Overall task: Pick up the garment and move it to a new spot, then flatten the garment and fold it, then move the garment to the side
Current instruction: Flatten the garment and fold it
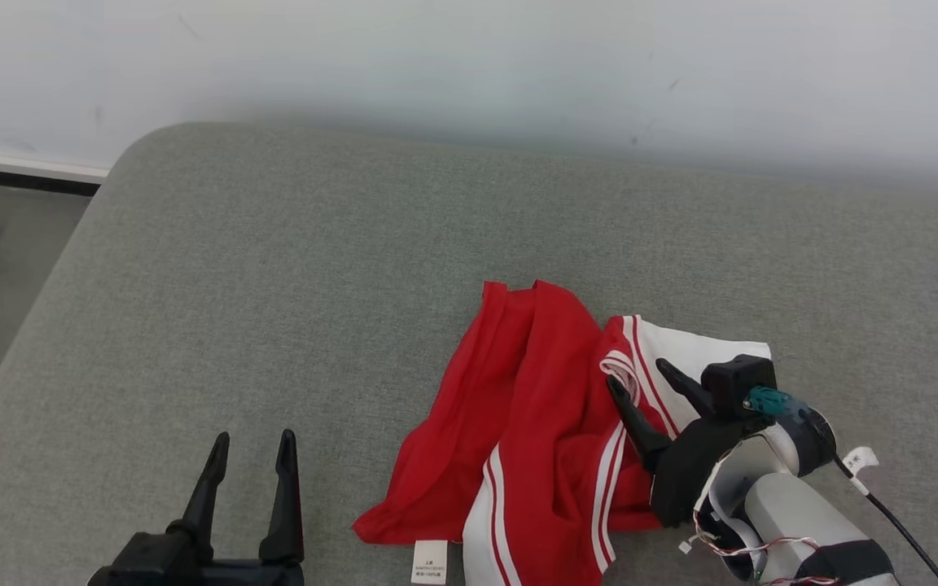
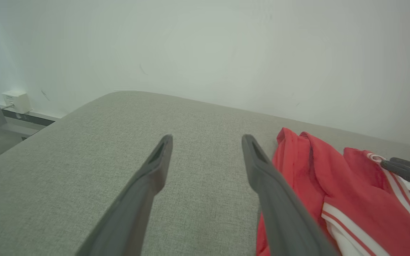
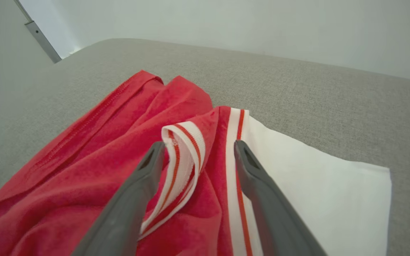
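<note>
With my right hand [image 1: 636, 373] open astride the striped trim [image 3: 183, 149] of the garment [image 1: 534, 423] — left hand [image 1: 254, 438] open too, idle — I'd lower fully, then pinch the whole fold before lifting.

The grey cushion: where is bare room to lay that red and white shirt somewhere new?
Bare: the stretch of the grey cushion between the wall, the left gripper and the garment, and a strip behind the garment. Crowded: the near right, where the open right gripper sits at the garment.
</note>
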